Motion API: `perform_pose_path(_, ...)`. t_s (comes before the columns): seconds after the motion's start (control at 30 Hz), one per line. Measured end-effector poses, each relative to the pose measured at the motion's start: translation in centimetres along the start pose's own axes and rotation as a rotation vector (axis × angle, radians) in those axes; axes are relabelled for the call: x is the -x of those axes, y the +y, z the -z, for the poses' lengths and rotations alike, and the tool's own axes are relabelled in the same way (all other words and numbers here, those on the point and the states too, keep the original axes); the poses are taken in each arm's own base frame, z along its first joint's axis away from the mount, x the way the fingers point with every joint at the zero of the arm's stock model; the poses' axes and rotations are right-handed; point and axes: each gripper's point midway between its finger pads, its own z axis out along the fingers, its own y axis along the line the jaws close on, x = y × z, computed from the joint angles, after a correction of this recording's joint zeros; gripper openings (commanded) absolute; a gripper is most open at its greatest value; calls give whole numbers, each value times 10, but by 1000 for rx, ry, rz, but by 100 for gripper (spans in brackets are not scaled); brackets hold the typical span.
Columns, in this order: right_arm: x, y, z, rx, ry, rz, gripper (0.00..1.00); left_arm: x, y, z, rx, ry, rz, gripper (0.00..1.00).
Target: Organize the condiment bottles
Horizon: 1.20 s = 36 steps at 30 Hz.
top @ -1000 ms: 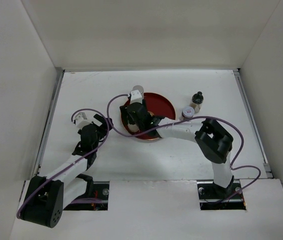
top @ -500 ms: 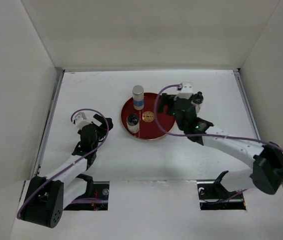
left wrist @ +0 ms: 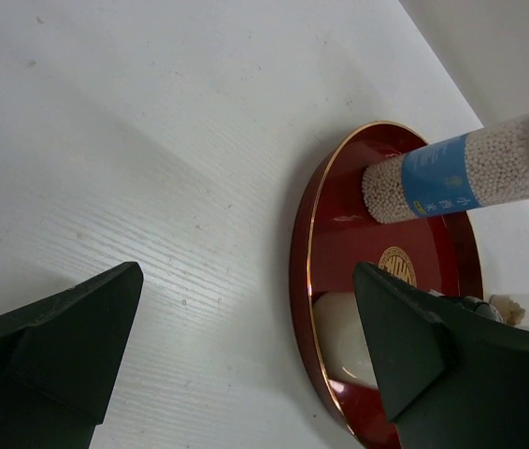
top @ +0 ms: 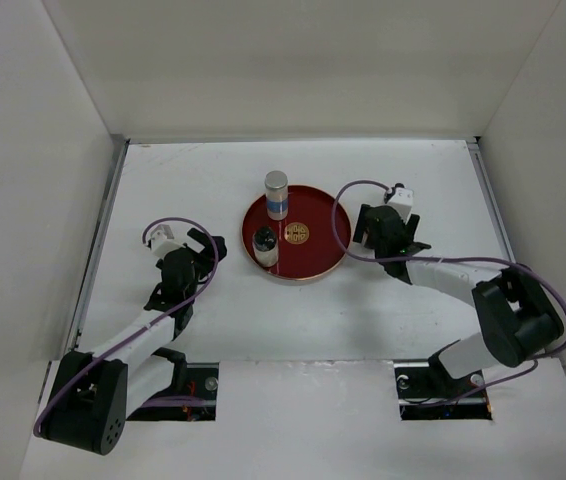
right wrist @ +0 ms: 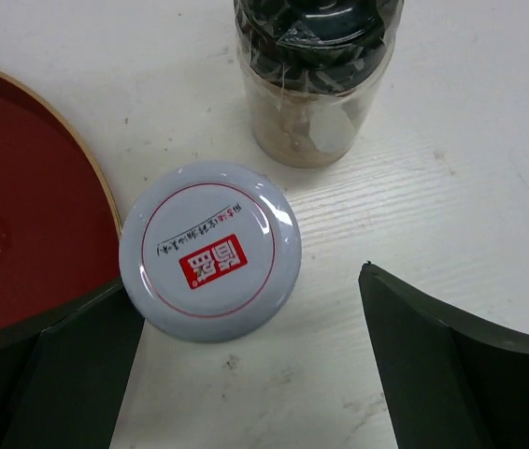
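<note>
1. Right claw hangs wide open and empty over the two bottles that stand beside the tray; its wrist view shows the dark fingers spread to either side, with the white-lidded jar nearer the tray-side finger and touched by neither.
2. Left claw is likewise spread apart and holds nothing; it sits low over the worktop to the left of the red tray, pointing toward it, near but apart.
3. Done, as I judge it: two of the four bottles stand on the tray; the tall grey-capped cylinder with its blue label is upright at the tray's far left; a squat pale jar sits at the near left, just inside the rim.
4. Left to do: the white-lidded jar stands on the worktop just outside the tray's right rim; the black-capped bottle, with brownish contents, stands just beyond it; the two are very close, and whether they touch I cannot tell; in the overhead view the right arm hides both.
5. Progress reads as about halfway, if the tray is where all four belong; the right claw looks placed to take the white-lidded jar first; the black-capped bottle stands so close that a closing finger might nudge it, so the grip wants care.
</note>
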Motion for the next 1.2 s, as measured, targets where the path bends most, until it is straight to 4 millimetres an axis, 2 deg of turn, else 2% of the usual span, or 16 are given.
perform_pose_path(0.1, -3, 0, -11, 1, 8, -15, 91, 0, 0, 0, -1, 0, 1, 100)
perform_pose_path(0.3, 6, 11, -20, 48, -24, -60, 63, 1, -1, 0, -4, -3, 2, 100)
perform_pose_path(0.4, 7, 12, -20, 53, -27, -58, 59, 1, -1, 0, -4, -3, 2, 100)
perform_pose_path(0.5, 12, 13, -13, 55, -41, -31, 59, 0, 0, 0, -2, 0, 1, 100)
perform_pose_path(0.57, 20, 19, -2, 73, -67, -11, 59, 0, -1, 0, -3, 0, 1, 100)
perform_pose_path(0.67, 34, 40, 15, 129, -112, 5, 59, 0, 0, 0, -2, 1, 1, 100)
perform_pose_path(0.77, 45, 70, 18, 180, -131, 18, 58, -1, 0, 0, 0, 4, 0, 100)
perform_pose_path(0.9, 49, 114, -3, 230, -132, 26, 58, -1, 0, 0, 1, 5, 0, 100)
perform_pose_path(1.07, 29, 158, -39, 265, -81, 67, 64, -1, 0, 0, 0, 4, 0, 100)
perform_pose_path(1.13, 23, 170, -46, 276, -71, 84, 75, -1, 0, 0, 0, 4, 0, 100)
perform_pose_path(1.17, 26, 176, -46, 283, -75, 80, 85, -1, 0, 0, 0, 4, 0, 100)
perform_pose_path(1.2, 30, 181, -45, 298, -80, 72, 90, -1, 0, 0, 0, 4, 1, 100)
